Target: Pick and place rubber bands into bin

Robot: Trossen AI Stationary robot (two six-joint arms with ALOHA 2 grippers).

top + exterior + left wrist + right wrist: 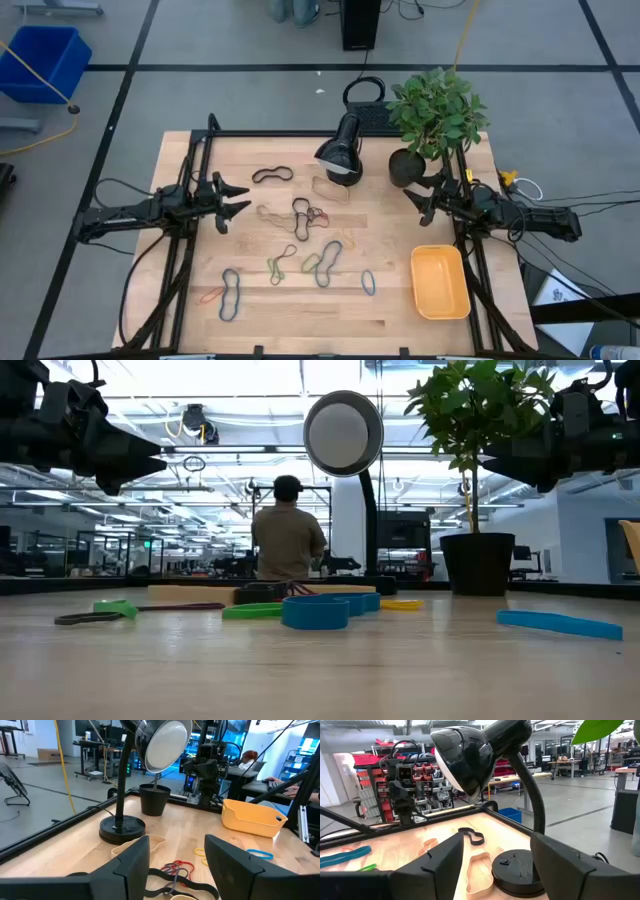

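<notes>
- Yellow bin [440,283] sits empty near the right gripper [412,198], handy for drops.
- Rubber bands [305,215] lie scattered mid-table, none collected.
- Left gripper [232,201] and the right one hover wide, empty, flanking the bands.

Colourful rubber bands [300,245] lie scattered mid-table; empty yellow bin [440,283] sits right.

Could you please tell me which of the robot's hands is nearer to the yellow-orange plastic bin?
Right. The right hand hovers open just beyond the shallow yellow-orange plastic bin; the left hand is open across the table.
</notes>
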